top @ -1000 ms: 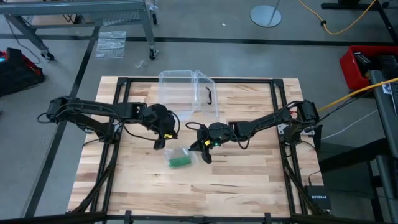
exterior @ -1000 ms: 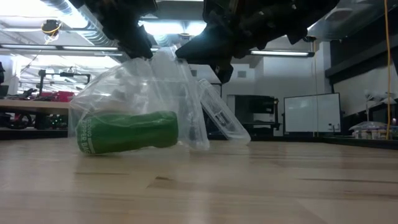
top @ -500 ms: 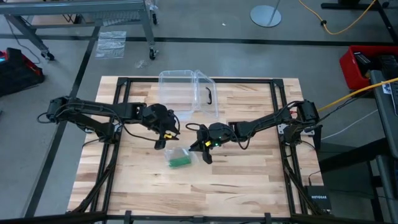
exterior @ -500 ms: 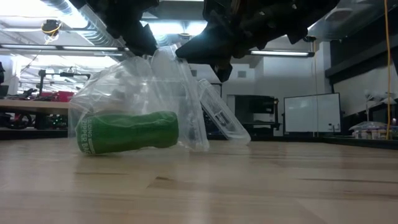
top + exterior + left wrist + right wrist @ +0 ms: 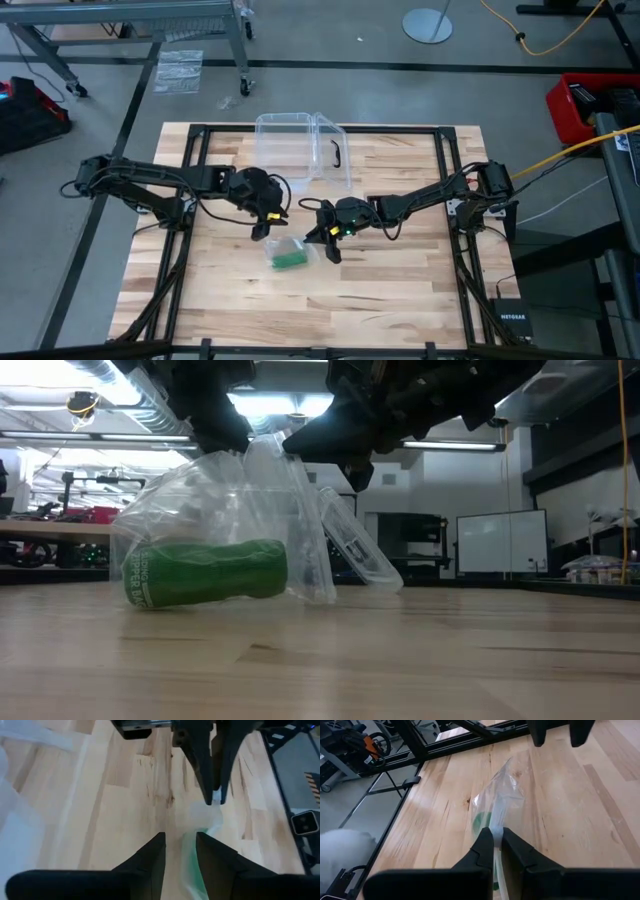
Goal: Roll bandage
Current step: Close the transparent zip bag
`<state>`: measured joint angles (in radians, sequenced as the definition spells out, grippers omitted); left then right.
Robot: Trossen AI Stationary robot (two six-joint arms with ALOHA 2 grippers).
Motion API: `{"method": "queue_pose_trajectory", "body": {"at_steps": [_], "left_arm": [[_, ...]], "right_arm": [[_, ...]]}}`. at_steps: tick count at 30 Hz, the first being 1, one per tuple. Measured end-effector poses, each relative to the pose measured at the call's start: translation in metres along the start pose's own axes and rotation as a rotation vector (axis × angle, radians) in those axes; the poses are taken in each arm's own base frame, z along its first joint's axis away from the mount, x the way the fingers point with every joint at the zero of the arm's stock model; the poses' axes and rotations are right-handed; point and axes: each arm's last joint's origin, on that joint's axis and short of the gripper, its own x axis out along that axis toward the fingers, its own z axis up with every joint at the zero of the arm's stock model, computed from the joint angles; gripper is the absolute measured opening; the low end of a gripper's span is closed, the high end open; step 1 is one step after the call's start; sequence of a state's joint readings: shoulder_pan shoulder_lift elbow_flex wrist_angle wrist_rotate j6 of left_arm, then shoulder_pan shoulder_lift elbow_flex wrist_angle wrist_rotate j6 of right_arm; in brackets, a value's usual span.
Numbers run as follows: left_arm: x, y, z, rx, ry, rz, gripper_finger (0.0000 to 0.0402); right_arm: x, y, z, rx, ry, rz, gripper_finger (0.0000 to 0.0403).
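The bandage [image 5: 205,572], a green roll, lies inside a clear wrapper [image 5: 300,530] on the table [image 5: 400,270]. Right pincer [image 5: 494,839] pinches the wrapper's edge. Left pincer [image 5: 180,842] stands narrowly open, empty.

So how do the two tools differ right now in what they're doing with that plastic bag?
The right tool is shut on the clear plastic wrapper, pinching its edge; the left tool stands open, with plastic between its fingers but no grip on it. In the overhead view the right tool comes at the wrapper from the right, the left tool from the upper left. Both hang just above the bandage, a green roll lying inside the wrapper on the table.
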<state>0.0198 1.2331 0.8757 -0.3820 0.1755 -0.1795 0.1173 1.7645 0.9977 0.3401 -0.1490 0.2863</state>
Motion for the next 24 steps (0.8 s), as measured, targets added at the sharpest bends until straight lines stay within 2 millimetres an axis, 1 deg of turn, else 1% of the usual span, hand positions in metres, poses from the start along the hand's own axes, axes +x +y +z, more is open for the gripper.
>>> {"method": "queue_pose_trajectory", "body": {"at_steps": [6, 12, 16, 19, 24], "left_arm": [[0.001, -0.007, -0.001, 0.027, 0.007, -0.020, 0.0092], [0.002, -0.011, -0.002, 0.085, 0.010, -0.033, 0.0094], [0.002, -0.013, -0.003, 0.097, 0.012, -0.038, 0.0095], [0.002, -0.013, -0.003, 0.148, 0.008, -0.039, 0.0095], [0.002, -0.014, 0.002, 0.165, -0.036, -0.044, 0.0095]], "right_arm": [[0.000, 0.000, 0.000, 0.000, 0.000, 0.000, 0.0019], [0.000, 0.000, 0.000, 0.000, -0.001, 0.001, 0.0019], [0.000, 0.000, 0.000, 0.000, -0.002, 0.001, 0.0019], [0.000, 0.000, 0.000, -0.001, -0.002, 0.001, 0.0019], [0.000, 0.001, 0.002, -0.018, -0.022, 0.006, 0.0019]]}}
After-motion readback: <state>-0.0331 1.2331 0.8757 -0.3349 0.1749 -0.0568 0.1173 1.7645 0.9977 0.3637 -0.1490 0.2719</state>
